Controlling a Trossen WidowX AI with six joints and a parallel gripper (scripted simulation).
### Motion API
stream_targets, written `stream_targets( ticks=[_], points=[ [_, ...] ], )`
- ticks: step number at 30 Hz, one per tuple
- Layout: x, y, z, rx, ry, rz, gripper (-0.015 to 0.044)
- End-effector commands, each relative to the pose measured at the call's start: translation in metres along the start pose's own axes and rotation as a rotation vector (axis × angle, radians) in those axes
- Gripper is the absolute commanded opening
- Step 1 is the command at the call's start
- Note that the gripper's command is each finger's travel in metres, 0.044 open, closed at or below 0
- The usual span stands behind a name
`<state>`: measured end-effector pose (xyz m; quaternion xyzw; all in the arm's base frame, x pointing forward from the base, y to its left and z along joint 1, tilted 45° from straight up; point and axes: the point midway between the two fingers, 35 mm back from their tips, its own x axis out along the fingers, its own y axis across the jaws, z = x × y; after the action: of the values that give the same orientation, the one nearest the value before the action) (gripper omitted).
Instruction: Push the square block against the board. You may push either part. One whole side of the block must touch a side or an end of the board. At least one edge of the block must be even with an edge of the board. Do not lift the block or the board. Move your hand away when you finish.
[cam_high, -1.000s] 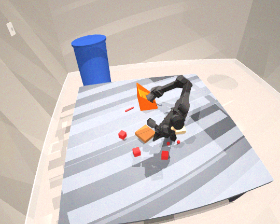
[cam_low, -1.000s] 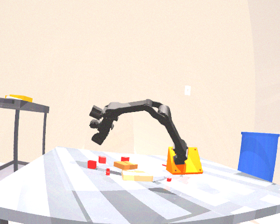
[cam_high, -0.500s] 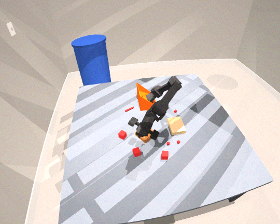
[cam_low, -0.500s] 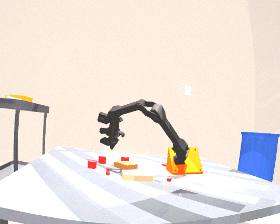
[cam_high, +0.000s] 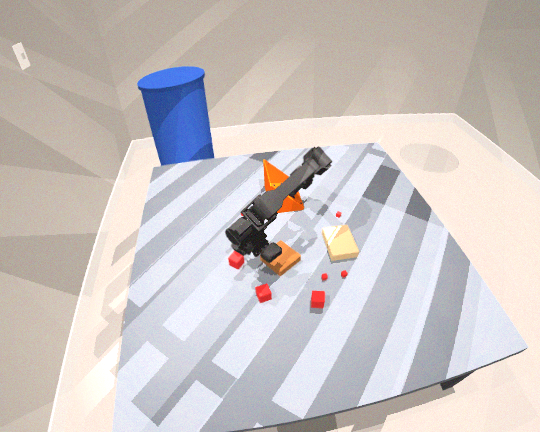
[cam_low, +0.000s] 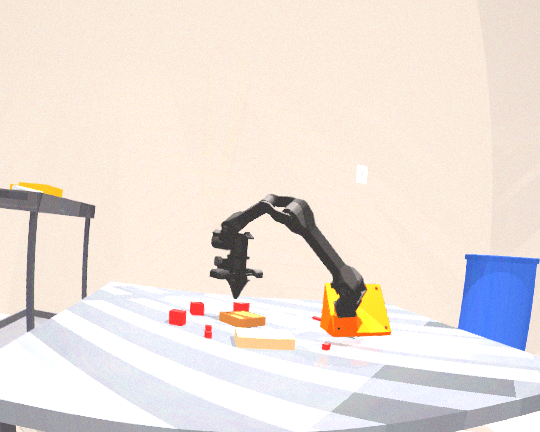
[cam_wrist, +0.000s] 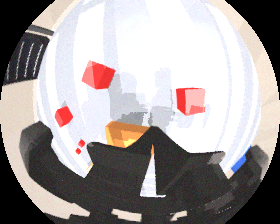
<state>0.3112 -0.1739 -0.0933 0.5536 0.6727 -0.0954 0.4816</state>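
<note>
The tool (cam_low: 236, 295) is closed with nothing in it, and it points straight down just above the orange square block (cam_low: 242, 318), not touching it. The block lies flat on the striped surface (cam_high: 350, 350), and the pale board (cam_high: 340, 242) lies near the block but apart from it, with a gap between them. Small red cubes (cam_high: 263, 292) sit around the block, and the arm's orange base (cam_low: 367, 310) stands behind the block

No text, label, brand, number or sign can be read anywhere in these views; the blocks, the board and the striped tabletop carry no markings.
</note>
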Motion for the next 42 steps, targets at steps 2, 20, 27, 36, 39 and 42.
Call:
stream_targets(
  ticks=[2, 20, 27, 36, 39, 42],
  points=[
    [0.003, -0.005, -0.002, 0.037, 0.026, 0.029, 0.0],
    [0.058, -0.001, -0.014, 0.036, 0.028, 0.031, 0.0],
    [0.057, 0.0, -0.024, 0.037, 0.029, 0.031, 0.0],
    [0.057, 0.001, -0.038, 0.037, 0.03, 0.031, 0.0],
    [0.057, 0.002, -0.042, 0.037, 0.03, 0.031, 0.0],
    [0.056, 0.002, -0.047, 0.038, 0.031, 0.031, 0.0]
  ],
)
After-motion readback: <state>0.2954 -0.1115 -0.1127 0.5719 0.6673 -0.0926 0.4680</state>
